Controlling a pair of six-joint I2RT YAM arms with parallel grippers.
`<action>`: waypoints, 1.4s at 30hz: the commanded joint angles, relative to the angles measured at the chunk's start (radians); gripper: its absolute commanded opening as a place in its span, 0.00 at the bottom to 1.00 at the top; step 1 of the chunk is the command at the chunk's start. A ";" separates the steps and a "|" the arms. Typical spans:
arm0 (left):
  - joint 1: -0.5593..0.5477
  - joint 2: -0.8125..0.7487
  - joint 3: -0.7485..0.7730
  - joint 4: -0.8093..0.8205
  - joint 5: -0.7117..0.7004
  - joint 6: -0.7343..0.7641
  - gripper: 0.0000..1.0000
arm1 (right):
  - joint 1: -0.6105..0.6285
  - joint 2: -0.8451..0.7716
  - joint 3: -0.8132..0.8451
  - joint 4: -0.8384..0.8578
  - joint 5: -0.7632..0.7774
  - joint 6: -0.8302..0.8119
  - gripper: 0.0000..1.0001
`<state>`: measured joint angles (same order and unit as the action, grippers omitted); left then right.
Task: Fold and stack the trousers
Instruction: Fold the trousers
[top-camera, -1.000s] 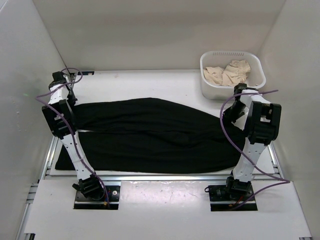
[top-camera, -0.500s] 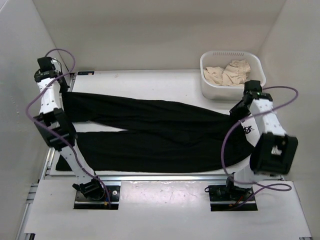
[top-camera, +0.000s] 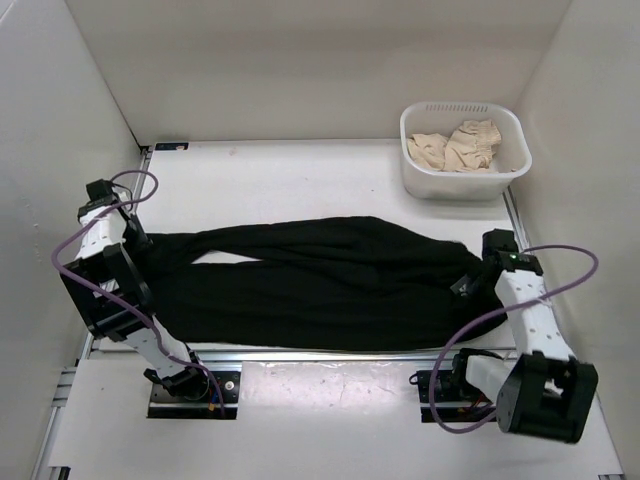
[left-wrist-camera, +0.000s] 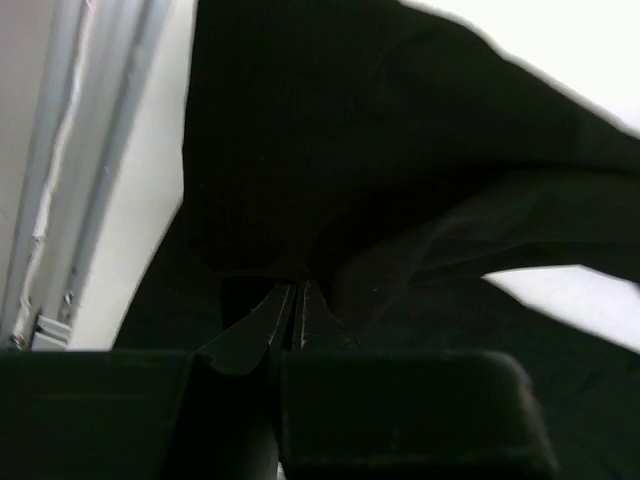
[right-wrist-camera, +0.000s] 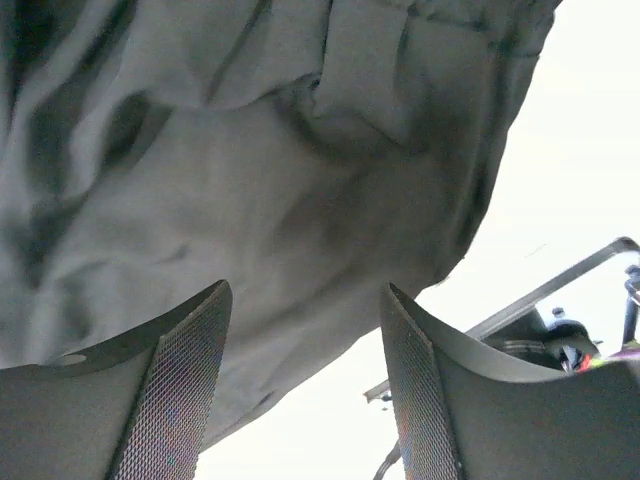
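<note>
Black trousers (top-camera: 320, 280) lie lengthwise across the table, the far leg drawn over the near one. At their left end my left gripper (top-camera: 135, 245) is shut on the trousers. In the left wrist view its jaws (left-wrist-camera: 295, 300) pinch together at a fold of the black cloth (left-wrist-camera: 380, 150). My right gripper (top-camera: 466, 284) hovers at the right end of the trousers. In the right wrist view it (right-wrist-camera: 305, 330) stands open, its mesh pads (right-wrist-camera: 180, 370) apart just above the cloth (right-wrist-camera: 200, 170), and nothing lies between them.
A white basket (top-camera: 412, 178) with beige clothes (top-camera: 455, 145) stands at the back right. White walls close in on the left, right and back. A metal rail (top-camera: 330, 354) runs along the table's near edge, in front of both arm bases.
Both arms swung from the far side toward the near edge, bringing the far leg over the near one. My right gripper opened and let go of the cloth. The left stayed shut.
</note>
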<state>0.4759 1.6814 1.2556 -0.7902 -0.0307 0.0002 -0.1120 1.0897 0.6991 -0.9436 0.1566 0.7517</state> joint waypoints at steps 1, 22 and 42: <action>-0.005 -0.089 -0.013 0.022 -0.009 0.000 0.14 | -0.005 -0.073 0.161 -0.064 0.072 0.026 0.66; -0.005 -0.014 0.007 0.022 -0.038 0.000 0.14 | -0.110 0.696 0.559 0.184 -0.069 0.320 0.79; 0.004 -0.005 0.120 0.031 -0.066 0.000 0.14 | -0.132 0.734 0.534 0.148 0.021 0.175 0.00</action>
<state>0.4751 1.6897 1.2778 -0.7902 -0.0898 0.0006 -0.2390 1.8221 1.1591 -0.8028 0.0498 0.9863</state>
